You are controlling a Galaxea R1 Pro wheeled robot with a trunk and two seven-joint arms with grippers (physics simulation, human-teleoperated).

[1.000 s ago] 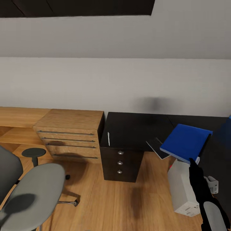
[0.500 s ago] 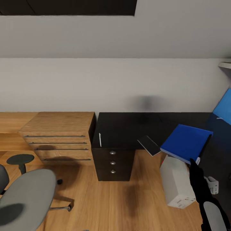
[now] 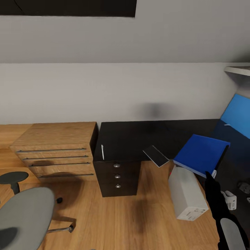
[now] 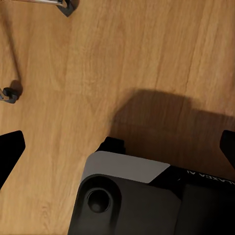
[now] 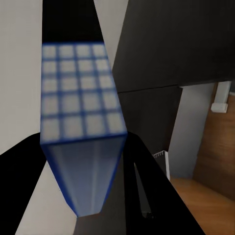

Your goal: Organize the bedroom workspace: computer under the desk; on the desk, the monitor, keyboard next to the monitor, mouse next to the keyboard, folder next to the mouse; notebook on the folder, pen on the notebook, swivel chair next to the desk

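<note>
My right gripper (image 3: 209, 174) is shut on the near edge of the blue folder (image 3: 202, 153), holding it above the right part of the black desk (image 3: 132, 139). From the right wrist camera the folder (image 5: 83, 132) is edge-on between the black fingers (image 5: 22, 166). A dark notebook (image 3: 156, 156) lies at the desk's front edge, partly overhanging. A thin white pen (image 3: 102, 152) rests at the desk's left end. The white computer tower (image 3: 186, 194) sits on the floor by the desk. The monitor's blue screen (image 3: 239, 114) shows at far right. The grey swivel chair (image 3: 24, 217) stands lower left. My left gripper (image 4: 120, 147) hangs open over the wood floor.
A wooden chest of drawers (image 3: 55, 149) stands against the desk's left side. The desk has its own drawer unit (image 3: 117, 176). The swivel chair's round dark armrest (image 3: 12, 178) is at far left. A small dark object (image 3: 244, 187) lies on the desk at far right. A wall shelf (image 3: 238, 69) juts out upper right.
The whole picture has shifted left, so the camera has turned or moved right; the monitor and shelf have come into view. The folder stays held in my right gripper.
</note>
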